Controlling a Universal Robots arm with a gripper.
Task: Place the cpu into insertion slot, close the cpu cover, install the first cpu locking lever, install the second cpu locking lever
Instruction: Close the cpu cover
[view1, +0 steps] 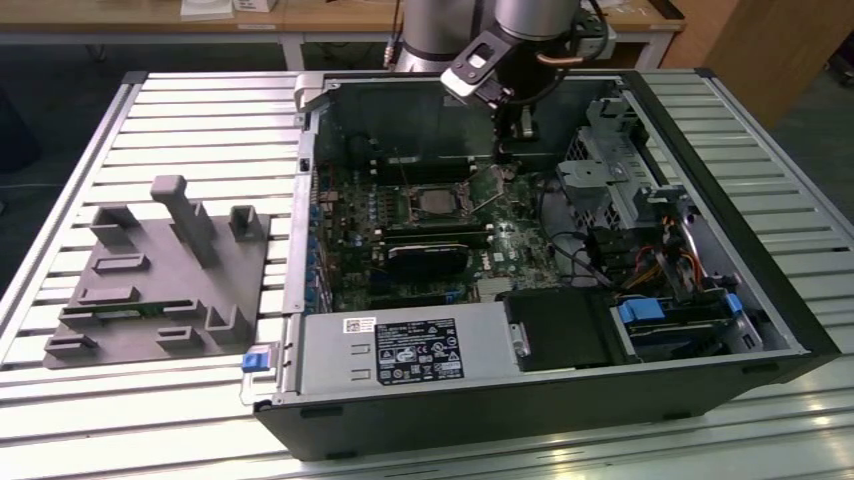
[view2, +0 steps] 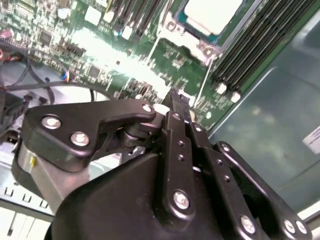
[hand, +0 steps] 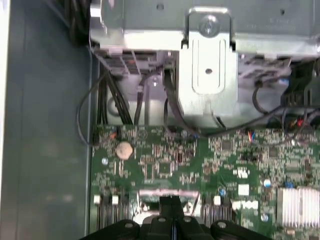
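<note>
The open computer case (view1: 534, 415) lies on its side on the slatted surface (view1: 200, 120), and I reach down into it from its far edge. Inside lie one green motherboard (view1: 350, 262), one silver power supply (view1: 400, 350) by the near wall, and a tangle of cables toward the exterior view's right. Beside the case, to the exterior view's left, sits one grey moulded fixture (view1: 160, 280).

My claw (view1: 506, 165) hangs just above the board, just beside the insertion slot (view1: 430, 204) on the exterior view's right. It is clenched: in both wrist views the two fingers press together with nothing visible between them.

The second wrist view brings my claw (view2: 174, 96) close. Beyond its tip the cpu (view2: 212, 12) sits in the slot, pale top up, with the cpu cover (view2: 196, 45) framing it. One thin silver lever (view2: 202, 82) runs from the socket corner toward my fingertips. I cannot tell whether I touch it.

The first wrist view, over my claw (hand: 171, 201), adds one coin battery (hand: 124, 149), one finned silver heat sink (hand: 299, 205) and one metal drive cage (hand: 210, 55) past the board's edge.
</note>
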